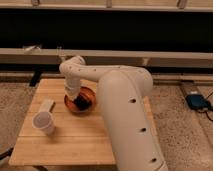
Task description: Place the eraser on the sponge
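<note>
My white arm reaches from the right foreground across the wooden table point(75, 142). Its gripper point(75, 95) points down into the orange bowl point(89, 93) near the table's middle. A small black block, the eraser point(81, 104), lies inside the bowl right under the gripper; whether the two touch is hidden. The sponge point(46, 106), a pale cream-tan flat pad, lies on the table to the left of the bowl, apart from it.
A translucent white plastic cup point(44, 123) stands at the front left, just in front of the sponge. My bulky arm covers the table's right side. A low ledge and dark wall run behind the table. A blue device point(198, 101) lies on the floor at right.
</note>
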